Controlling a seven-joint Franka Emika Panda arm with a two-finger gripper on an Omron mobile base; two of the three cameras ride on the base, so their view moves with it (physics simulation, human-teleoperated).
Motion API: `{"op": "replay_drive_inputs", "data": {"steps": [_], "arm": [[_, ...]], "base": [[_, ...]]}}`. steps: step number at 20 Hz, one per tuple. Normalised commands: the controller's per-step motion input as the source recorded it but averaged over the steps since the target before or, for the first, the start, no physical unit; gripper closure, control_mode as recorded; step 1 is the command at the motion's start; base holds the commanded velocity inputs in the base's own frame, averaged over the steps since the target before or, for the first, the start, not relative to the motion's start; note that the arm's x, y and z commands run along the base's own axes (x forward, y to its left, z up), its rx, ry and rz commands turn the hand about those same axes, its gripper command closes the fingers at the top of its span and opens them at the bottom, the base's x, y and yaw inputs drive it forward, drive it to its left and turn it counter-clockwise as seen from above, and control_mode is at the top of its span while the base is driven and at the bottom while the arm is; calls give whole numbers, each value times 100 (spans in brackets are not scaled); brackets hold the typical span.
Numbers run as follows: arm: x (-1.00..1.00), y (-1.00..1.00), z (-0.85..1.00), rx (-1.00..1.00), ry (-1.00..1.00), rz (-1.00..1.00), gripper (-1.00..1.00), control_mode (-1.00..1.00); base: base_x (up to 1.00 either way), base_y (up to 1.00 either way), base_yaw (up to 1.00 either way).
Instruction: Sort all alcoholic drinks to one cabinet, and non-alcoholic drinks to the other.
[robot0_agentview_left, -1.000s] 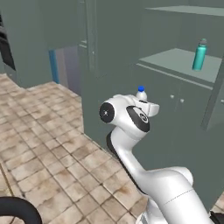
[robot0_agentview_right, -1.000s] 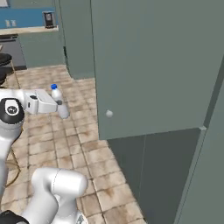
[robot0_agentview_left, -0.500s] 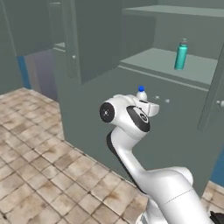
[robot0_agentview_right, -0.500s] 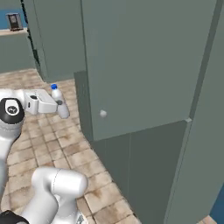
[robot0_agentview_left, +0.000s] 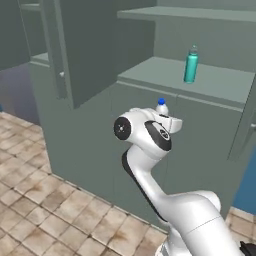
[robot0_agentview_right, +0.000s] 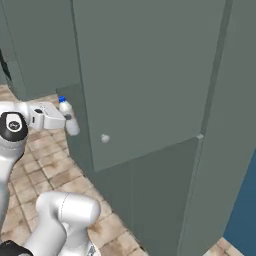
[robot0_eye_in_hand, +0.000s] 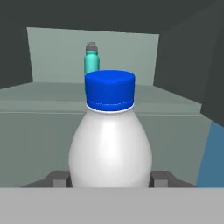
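White bottle: blue-capped, upright, held in front of the open cabinet.
Teal bottle: grey-capped, upright on the cabinet's lower shelf.

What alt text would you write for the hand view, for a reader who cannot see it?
A white bottle with a blue cap stands upright between the gripper fingers, close to the camera. Behind it, a teal bottle stands on a grey-green cabinet shelf.
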Motion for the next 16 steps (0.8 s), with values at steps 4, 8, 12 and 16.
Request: {"op": "replay_drive_inputs", "data": {"steps": [4, 8, 12, 16], "arm": [[0, 0, 0, 0, 0, 0, 100, 100], [0, 0, 0, 0, 0, 0, 100, 100], [0, 0, 0, 0, 0, 0, 100, 100], [0, 0, 0, 0, 0, 0, 100, 100]], "base": [[55, 0, -29], [53, 5, -30], [55, 36, -32], [48, 51, -30]]}}
